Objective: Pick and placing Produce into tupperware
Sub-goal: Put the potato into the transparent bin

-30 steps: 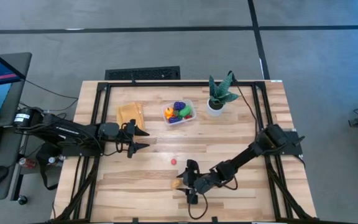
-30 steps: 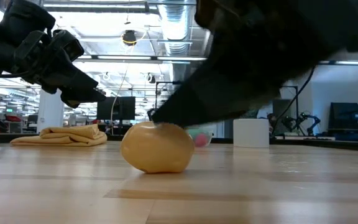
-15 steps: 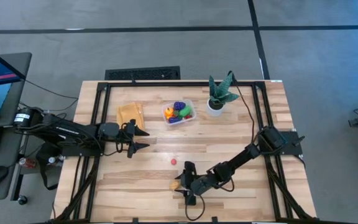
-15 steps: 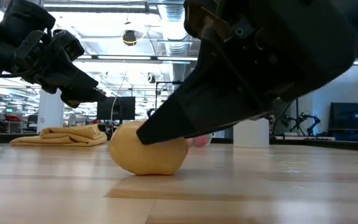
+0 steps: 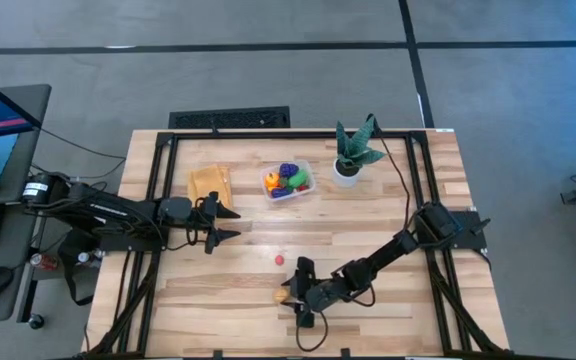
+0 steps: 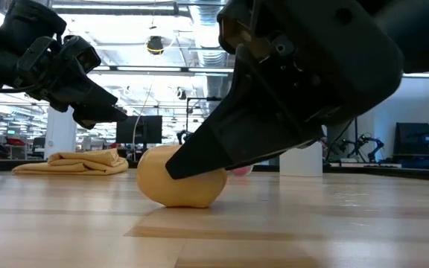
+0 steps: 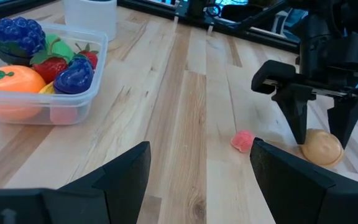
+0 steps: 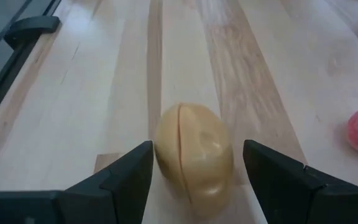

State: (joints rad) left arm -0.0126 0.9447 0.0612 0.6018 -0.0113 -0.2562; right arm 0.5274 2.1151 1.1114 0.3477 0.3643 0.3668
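1. The right pincer is lowered to the wooden surface near its front edge, with its fingers spread apart and nothing grasped.
2. A tan, egg-shaped toy piece with a seam along it is seen lying between the two spread fingers in the right wrist view; whether either finger touches it cannot be told.
3. In the low view the same tan piece rests on the surface, partly covered by the dark right pincer angled down over it.
4. A small pink piece lies on the surface just beside the tan piece, on the side toward the tub.
5. The clear plastic tub is set well apart from the right pincer, toward the back of the surface, and is filled with produce: purple grapes, an orange, a red strawberry and green bits.
6. A spiky green plant in a white pot stands just beside the tub, and a folded tan cloth lies on the tub's other side.
7. The left pincer is held above the surface near the cloth, its fingers released and empty.
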